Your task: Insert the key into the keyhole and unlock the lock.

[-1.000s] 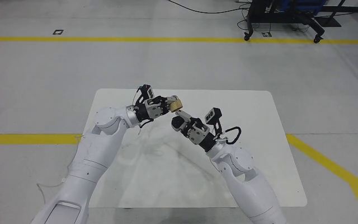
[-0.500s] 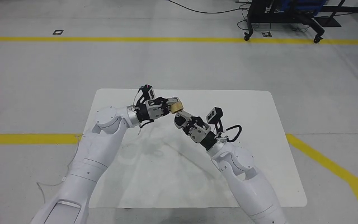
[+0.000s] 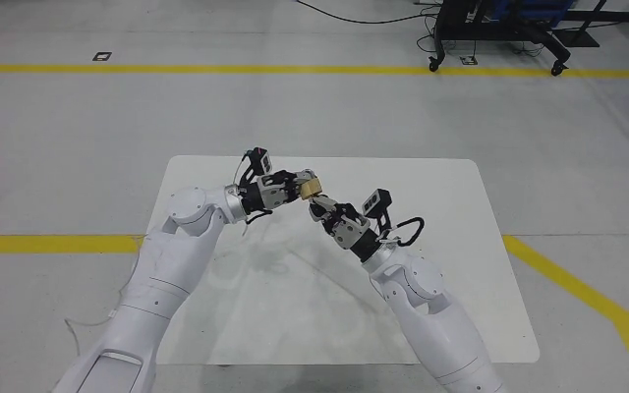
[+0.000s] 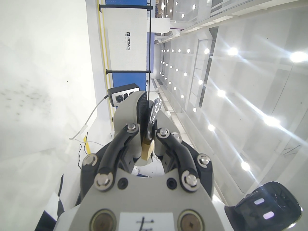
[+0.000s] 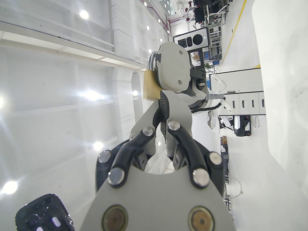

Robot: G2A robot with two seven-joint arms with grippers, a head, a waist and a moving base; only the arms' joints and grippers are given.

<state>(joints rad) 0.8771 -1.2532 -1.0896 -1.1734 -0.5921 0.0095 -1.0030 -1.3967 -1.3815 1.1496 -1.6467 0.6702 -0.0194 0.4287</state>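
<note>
Brass lock (image 3: 311,186) mid-frame, above the table (image 3: 442,196), clamped in the left gripper (image 3: 290,187). Right gripper (image 3: 322,208) just lower right of it, fingers pinched narrow, tips at the lock's base. Cannot tell what they pinch.

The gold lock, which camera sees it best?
The right wrist view: the lock shows its wide brass side. The left wrist view sees it edge-on and thin; the top view shows just a tiny gold spot.

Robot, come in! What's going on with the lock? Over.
Left gripper shut on lock, held up. Right gripper shut, tips against the lock's bottom end; insertion can't be judged. Nothing in the way.
</note>
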